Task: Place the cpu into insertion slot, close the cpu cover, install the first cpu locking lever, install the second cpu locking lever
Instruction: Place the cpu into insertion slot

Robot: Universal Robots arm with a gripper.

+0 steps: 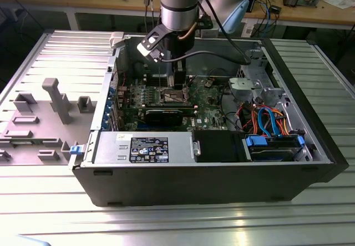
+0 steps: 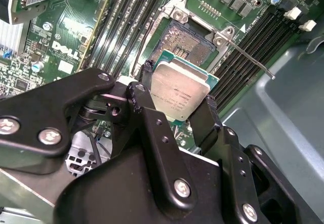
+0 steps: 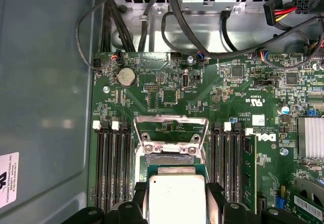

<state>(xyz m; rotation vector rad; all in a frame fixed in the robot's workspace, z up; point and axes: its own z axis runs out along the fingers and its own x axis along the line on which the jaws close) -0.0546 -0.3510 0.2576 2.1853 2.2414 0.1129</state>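
My gripper (image 2: 177, 95) is shut on the cpu (image 2: 181, 90), a small square chip with a silvery top, one black finger on each of two opposite edges. The chip hangs a little above the insertion slot (image 2: 186, 41), whose dark pin field lies bare inside its metal rim. In the first wrist view the cpu (image 3: 174, 198) sits between the fingers (image 3: 139, 199), and the cpu cover (image 3: 171, 129) stands swung up just beyond the slot (image 3: 167, 160). A thin locking lever (image 2: 251, 58) sticks out, unlatched. In the exterior view the gripper (image 1: 177, 83) reaches into the case over the insertion slot (image 1: 173, 96).
Long black memory slots (image 3: 112, 168) flank the socket on both sides. A labelled power supply box (image 1: 150, 147) lies along the near case wall, with coloured cables (image 1: 266, 118) and a drive cage at the exterior view's right. Grey fixtures (image 1: 52, 99) stand on the table outside the case.
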